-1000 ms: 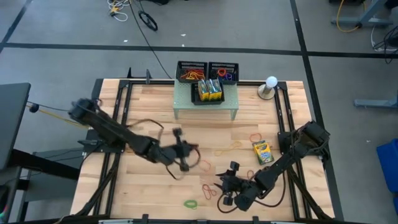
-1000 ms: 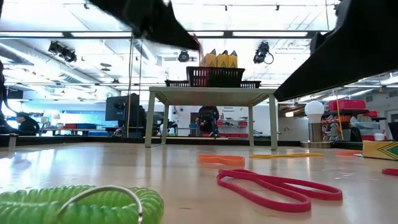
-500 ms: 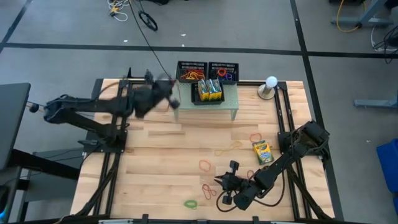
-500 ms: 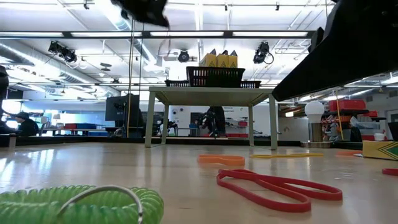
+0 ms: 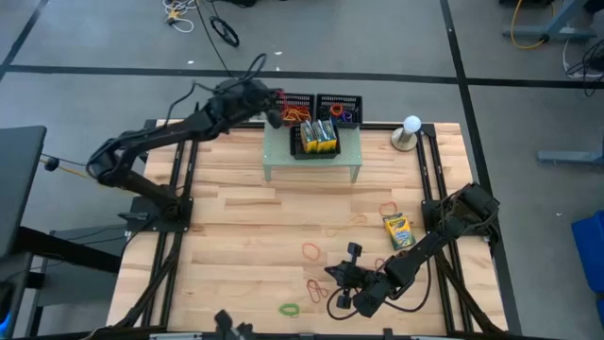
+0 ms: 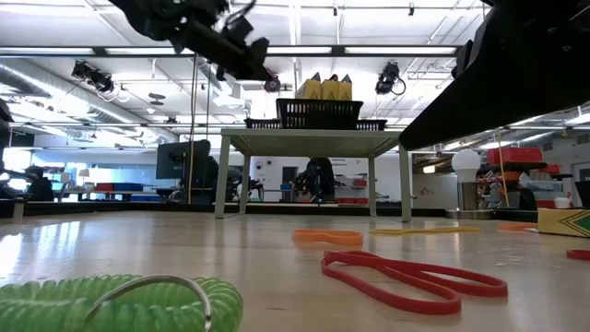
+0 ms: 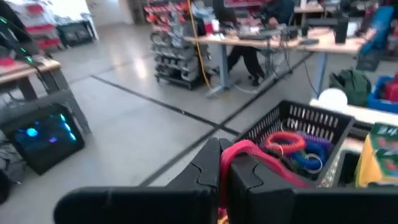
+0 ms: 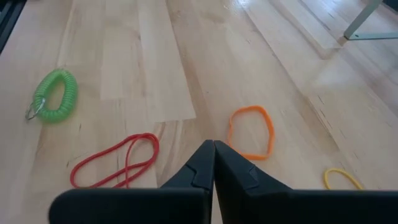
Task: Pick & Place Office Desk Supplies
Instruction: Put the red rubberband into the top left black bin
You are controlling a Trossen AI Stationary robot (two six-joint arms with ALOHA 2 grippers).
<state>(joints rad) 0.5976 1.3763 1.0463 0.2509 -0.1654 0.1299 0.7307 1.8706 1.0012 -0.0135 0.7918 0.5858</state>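
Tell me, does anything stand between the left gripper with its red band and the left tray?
Nothing visible does. The left gripper, shut on the red band, hangs beside the left tray, which already holds bands.

The left end effector [image 5: 275, 106] has swung from mid-table up to the black mesh trays [image 5: 291, 98] — carrying a red rubber band [image 7: 249, 151]. The right end effector [image 8: 213, 149] has closed — empty.

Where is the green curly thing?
In the high view, the green coil lies near the table's front edge, left of the right claw, beside the red bands.
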